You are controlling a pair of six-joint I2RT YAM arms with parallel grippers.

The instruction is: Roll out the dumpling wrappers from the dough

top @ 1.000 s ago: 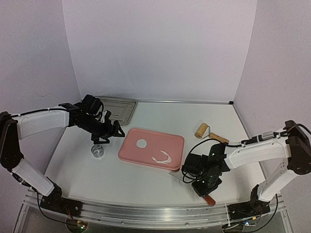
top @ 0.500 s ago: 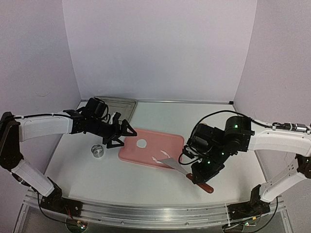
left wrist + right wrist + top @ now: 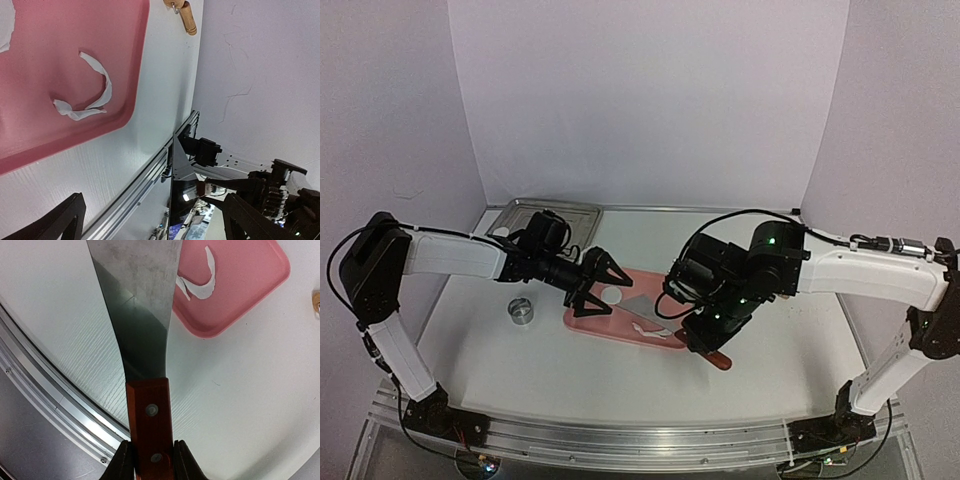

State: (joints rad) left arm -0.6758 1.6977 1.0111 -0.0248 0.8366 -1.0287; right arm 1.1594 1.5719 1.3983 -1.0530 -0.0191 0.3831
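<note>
The worktop (image 3: 520, 365) carries a pink tray (image 3: 620, 327). The right hand (image 3: 152, 461) is clenched on the scraper (image 3: 137, 300) handle, blade over the tray. The left hand (image 3: 610, 288) is released, its fingers spread above one dumpling wrapper (image 3: 613, 296) lying flat on the tray's left part. A scrap strip (image 3: 92, 95) lies near the tray's front edge.

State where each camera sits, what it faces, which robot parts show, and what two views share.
Top external: above and behind the bases, looking down at the table; both arms, left gripper and right gripper show.
Left wrist: on the left arm, facing the pink tray's corner; its two dark fingertips show.
Right wrist: looks along the held scraper; its fingers show.
Shared: both wrist views show the scrap strip on the tray.
</note>
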